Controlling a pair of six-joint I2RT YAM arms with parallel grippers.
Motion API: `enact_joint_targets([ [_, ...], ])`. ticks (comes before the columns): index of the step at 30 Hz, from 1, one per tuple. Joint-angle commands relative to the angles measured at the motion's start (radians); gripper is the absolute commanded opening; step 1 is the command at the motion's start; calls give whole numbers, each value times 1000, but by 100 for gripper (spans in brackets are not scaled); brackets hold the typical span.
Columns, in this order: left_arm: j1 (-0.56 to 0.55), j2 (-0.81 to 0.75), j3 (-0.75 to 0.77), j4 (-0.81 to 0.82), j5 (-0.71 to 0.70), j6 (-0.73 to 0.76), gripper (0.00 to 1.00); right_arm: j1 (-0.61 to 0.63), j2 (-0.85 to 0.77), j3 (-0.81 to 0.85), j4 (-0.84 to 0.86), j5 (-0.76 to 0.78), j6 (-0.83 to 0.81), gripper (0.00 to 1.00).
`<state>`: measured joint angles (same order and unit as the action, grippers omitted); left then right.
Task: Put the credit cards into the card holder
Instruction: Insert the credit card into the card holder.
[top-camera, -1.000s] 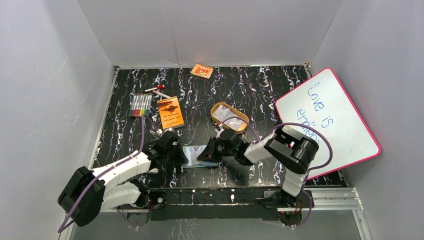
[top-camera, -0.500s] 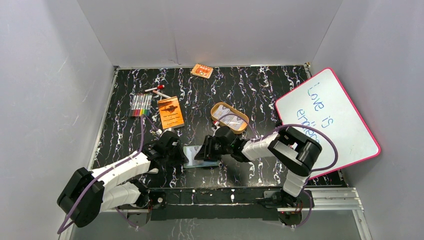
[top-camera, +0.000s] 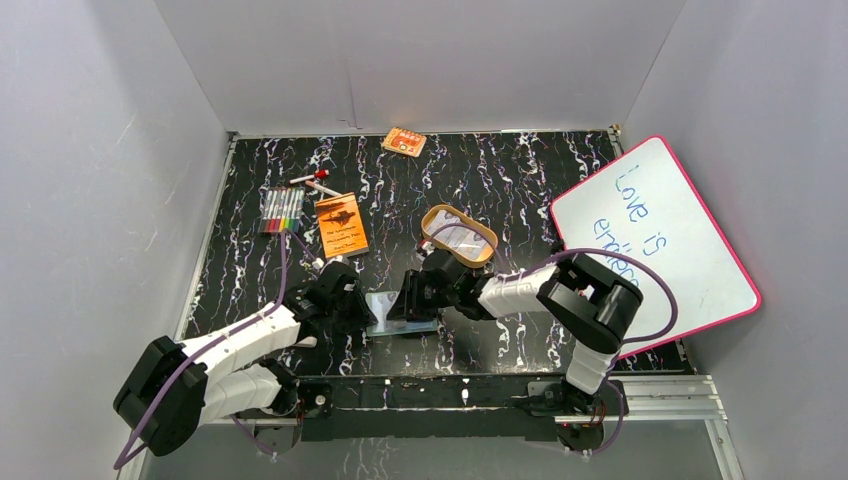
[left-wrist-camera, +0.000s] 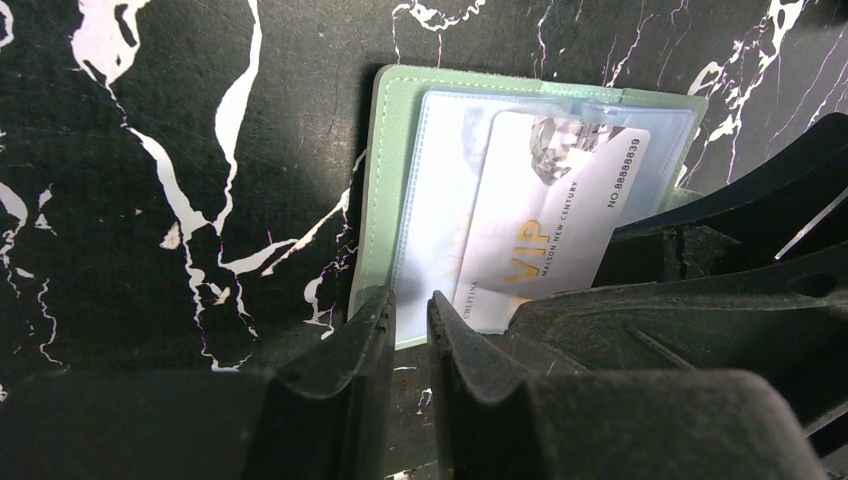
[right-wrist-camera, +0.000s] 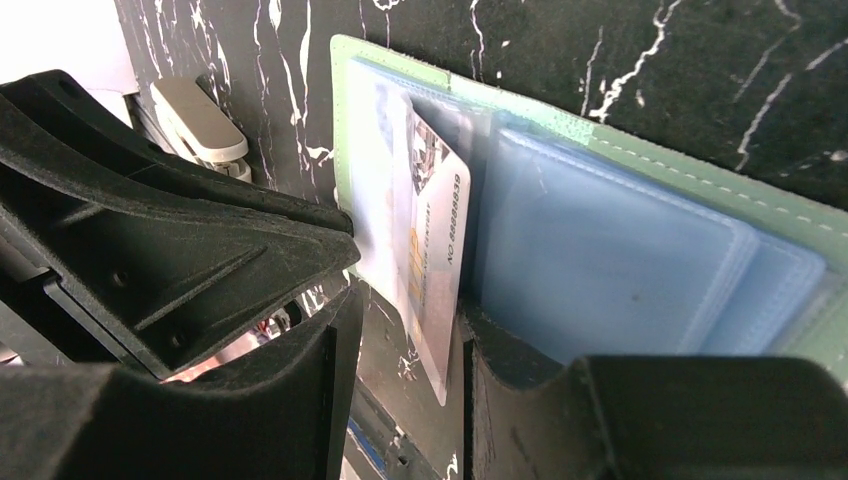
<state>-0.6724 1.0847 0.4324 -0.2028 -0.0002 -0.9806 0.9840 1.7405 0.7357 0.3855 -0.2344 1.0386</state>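
Observation:
The sage-green card holder (top-camera: 385, 313) lies open near the table's front edge, its pale blue sleeves up (left-wrist-camera: 385, 180) (right-wrist-camera: 640, 260). A pale credit card (left-wrist-camera: 560, 210) with gold "VIP" print sits partly inside a sleeve, one end sticking out (right-wrist-camera: 435, 230). My left gripper (top-camera: 362, 310) is slightly open, its tips (left-wrist-camera: 410, 300) at the holder's near edge. My right gripper (top-camera: 408, 298) is open, and the card's free corner lies between its jaws (right-wrist-camera: 405, 320). Another pale card lies in the tan oval tray (top-camera: 430, 222).
An orange booklet (top-camera: 341, 225) and a marker set (top-camera: 282, 210) lie at the left. An orange-and-white packet (top-camera: 404, 141) is at the back. A pink-rimmed whiteboard (top-camera: 650, 240) leans at the right. Grey walls enclose the table.
My right gripper has opened wider over the holder. The left arm has stayed in place.

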Motion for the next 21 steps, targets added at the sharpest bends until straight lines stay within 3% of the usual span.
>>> enact_joint_targets([
  [1, -3, -23, -6, -16, 0, -2, 17, 20, 25, 54, -18, 2, -24, 45],
  [15, -4, -61, 15, -71, -34, 8, 17, 37, 15, 128, -161, 57, -78, 46],
  [21, -2, -119, 47, -153, -99, 17, 29, 36, 12, 130, -180, 64, -81, 47],
])
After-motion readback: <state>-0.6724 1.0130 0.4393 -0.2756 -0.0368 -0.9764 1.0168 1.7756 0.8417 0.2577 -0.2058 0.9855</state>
